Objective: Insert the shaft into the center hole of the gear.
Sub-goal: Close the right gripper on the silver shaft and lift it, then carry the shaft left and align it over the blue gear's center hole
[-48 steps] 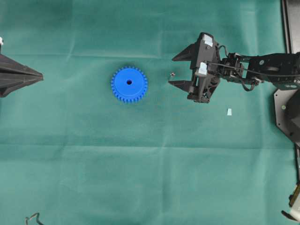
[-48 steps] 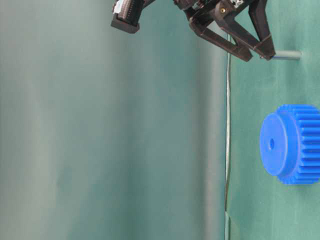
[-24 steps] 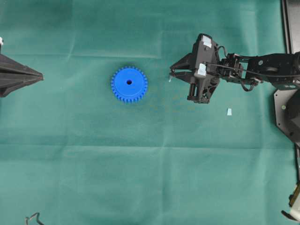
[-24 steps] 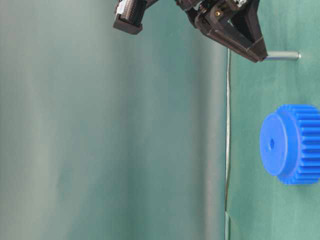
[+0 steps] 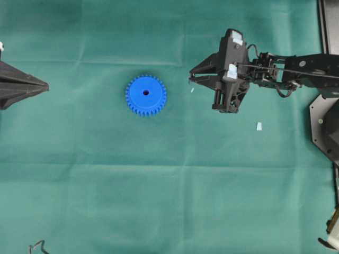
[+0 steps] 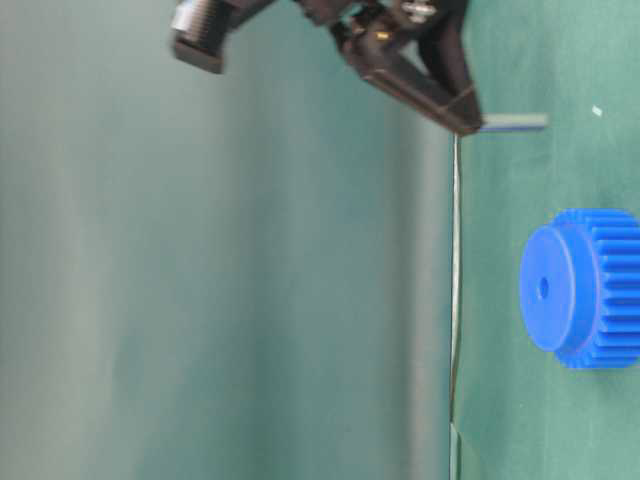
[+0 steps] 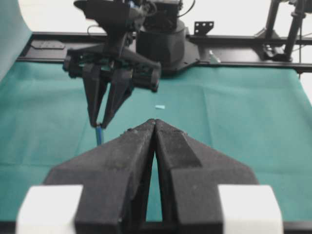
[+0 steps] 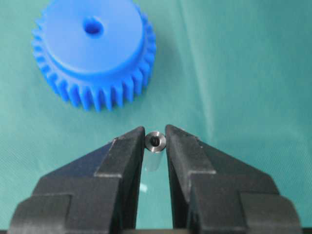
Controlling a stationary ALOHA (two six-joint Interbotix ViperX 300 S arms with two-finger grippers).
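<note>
The right gripper [image 8: 155, 146] pinches the shaft [image 8: 156, 141] between its two black fingertips. In the right wrist view the pin's round silvery end faces the camera, pressed on both sides by the pads. The table-level view shows the shaft [image 6: 512, 122] sticking out from the fingertips, with its free end clear of the green cloth [image 6: 560, 430]. In the left wrist view it hangs as a thin bluish rod [image 7: 98, 133] below the right gripper [image 7: 99, 122].

The gear [image 5: 146, 95] lies flat on the cloth, left of the right gripper [image 5: 192, 79] in the overhead view and apart from it. Its teeth run all round the rim, and the center hole [image 5: 145, 92] shows as a small dark dot in the flat face. In the right wrist view the gear [image 8: 92, 48] sits beyond the fingertips and a little to the left, the center hole [image 8: 92, 27] facing up.

The left gripper [image 7: 155, 122] stays back at the left edge of the overhead view [image 5: 45, 84], its fingers pressed together with nothing between them.

A small pale scrap [image 5: 259, 126] lies on the cloth below the right arm [image 5: 296, 71] in the overhead view, and a tiny white speck [image 5: 192, 90] rests just under the right gripper's tips.
</note>
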